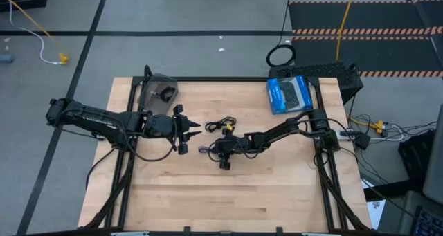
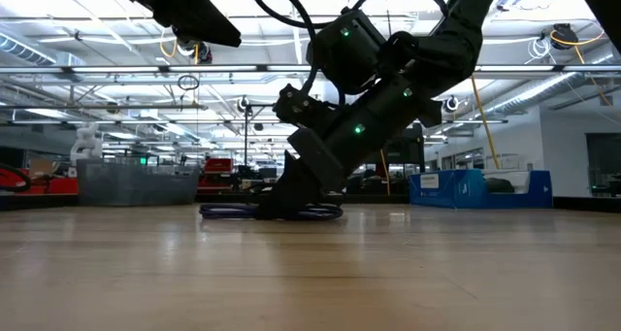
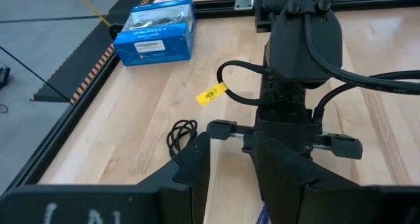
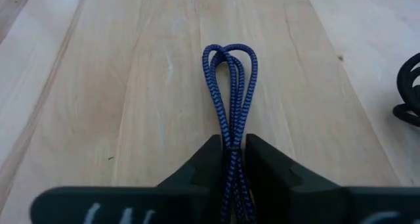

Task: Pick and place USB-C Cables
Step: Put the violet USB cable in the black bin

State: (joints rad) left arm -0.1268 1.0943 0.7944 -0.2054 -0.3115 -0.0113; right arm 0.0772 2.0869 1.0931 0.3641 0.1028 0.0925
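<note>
A purple-blue USB-C cable bundle (image 4: pixel 230 86) lies on the wood near the table's middle, with my right gripper (image 4: pixel 231 145) shut on it. The low view shows that gripper (image 2: pixel 301 200) down at the tabletop and the cable (image 2: pixel 228 212) flat beside it. A black cable bundle (image 1: pixel 221 123) lies loose just beyond, and it also shows in the left wrist view (image 3: pixel 182 133). A dark round object sits in a grey tray (image 1: pixel 154 89) at the far left. My left gripper (image 1: pixel 190 129) hovers open to the left of the cables, pointing at the right gripper. My right gripper pinches the purple-blue bundle between its two fingers, several strands together (image 4: pixel 230 129), partway along its length. The fingers slant down from the table's right and lie along the strands. The looped end (image 4: pixel 228 53) rests flat on the table ahead of the fingertips.
A blue box (image 1: pixel 289 94) stands at the table's far right. A large black ring-shaped coil (image 1: pixel 280 56) lies on the floor beyond the far edge. Bare wood stretches across the near half of the table (image 1: pixel 228 194).
</note>
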